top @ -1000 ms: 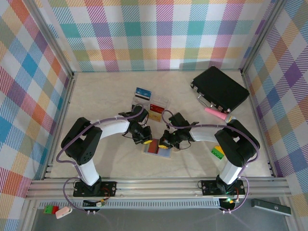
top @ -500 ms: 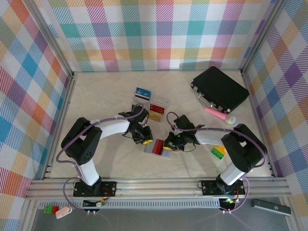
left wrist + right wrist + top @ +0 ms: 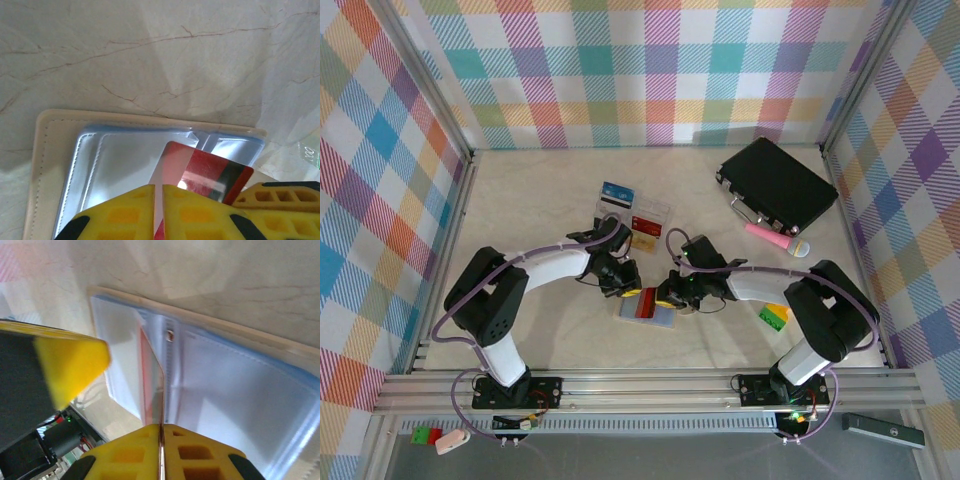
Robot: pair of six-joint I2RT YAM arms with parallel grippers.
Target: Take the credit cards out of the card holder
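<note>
Pinching red card (image 3: 210,175), left tool (image 3: 158,194), right tool (image 3: 161,429)

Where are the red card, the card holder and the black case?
red card (image 3: 199,170): left wrist view, red face.
card holder (image 3: 47,165): left wrist view, cream stitched border.
black case (image 3: 780,185): top external view, lid centre.

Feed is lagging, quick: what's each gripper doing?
Left gripper: closed on the thin red plastic card.
Right gripper: closed on a thin edge, apparently that same card.
</note>
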